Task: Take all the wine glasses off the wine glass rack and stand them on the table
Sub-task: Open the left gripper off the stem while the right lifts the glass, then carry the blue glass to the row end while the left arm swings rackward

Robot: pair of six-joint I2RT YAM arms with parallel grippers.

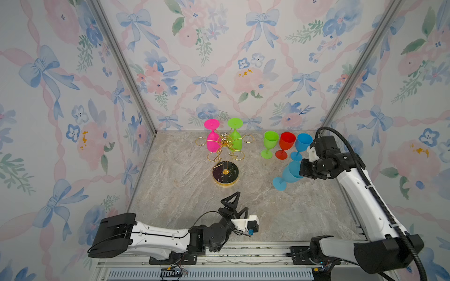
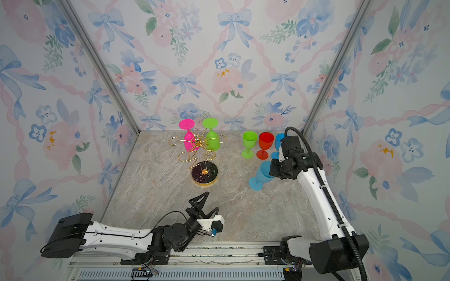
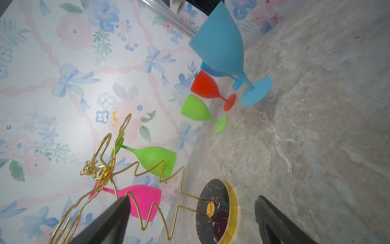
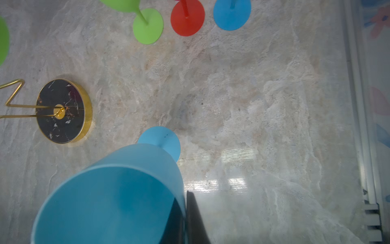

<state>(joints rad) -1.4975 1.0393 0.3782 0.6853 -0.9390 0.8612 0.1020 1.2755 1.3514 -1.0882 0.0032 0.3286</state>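
blue glass (image 4: 109, 190) rim pinched by right gripper (image 4: 184, 203), right wrist and both external views

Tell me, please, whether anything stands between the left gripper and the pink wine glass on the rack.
Yes. The pink wine glass hangs on the far side of the wine glass rack, so the rack's own empty gold arms and stem cross the line from the open left gripper.

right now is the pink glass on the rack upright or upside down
Upside down: the pink glass hangs from the wine glass rack, foot up, bowl down.
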